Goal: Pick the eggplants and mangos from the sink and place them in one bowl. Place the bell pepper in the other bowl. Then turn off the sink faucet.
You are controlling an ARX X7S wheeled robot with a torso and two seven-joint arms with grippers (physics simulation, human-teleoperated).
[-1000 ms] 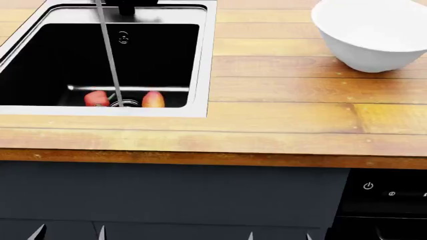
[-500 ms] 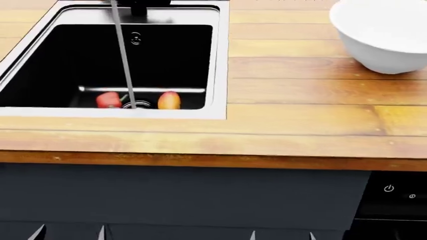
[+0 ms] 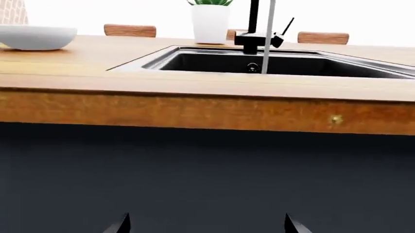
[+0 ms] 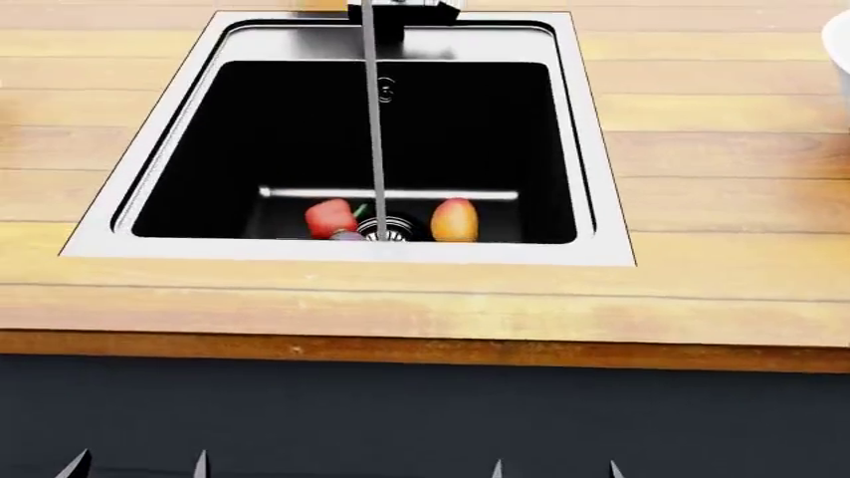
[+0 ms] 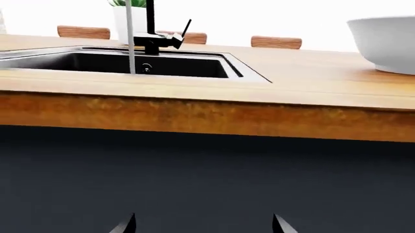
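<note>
Moved: sink (image 4: 604, 149) now sits mid-frame in the head view, where a second ago it lay at the left; the right bowl has slid almost out, only a sliver (image 4: 842, 45) showing at the edge.
Left claw: (image 4: 137, 464) low in front of the dark cabinet, below the counter (image 4: 425, 299) edge; tips apart, holding nothing.
Left bowl: (image 3: 36, 37) white, on the counter well left of the sink, seen only in the left wrist view; nothing shows above its rim.
Pepper: (image 4: 329, 218) red, on the sink floor, left of the water stream.
Eggplant: a dark purple bit (image 4: 346, 236) just beside the pepper at the near wall is likely it; mostly hidden.
Drain: (image 4: 389, 228) between pepper and mango, under the stream.
Faucet: (image 4: 398, 12) black, at the far rim; water (image 4: 374, 129) running straight down, so not yet off.
Mango: (image 4: 455, 220) orange-yellow, on the floor right of the stream, apart from the pepper.
Right claw: (image 4: 555, 468) also low before the cabinet; tips apart, empty.
Right bowl, wrist view: (image 5: 389, 41) on the counter right of the sink; its inside cannot be seen.
Progress: nothing placed as far as can be seen; all produce in view lies in the sink.
Left to do: every pick, both bowls, then the lever (image 5: 184, 28).
</note>
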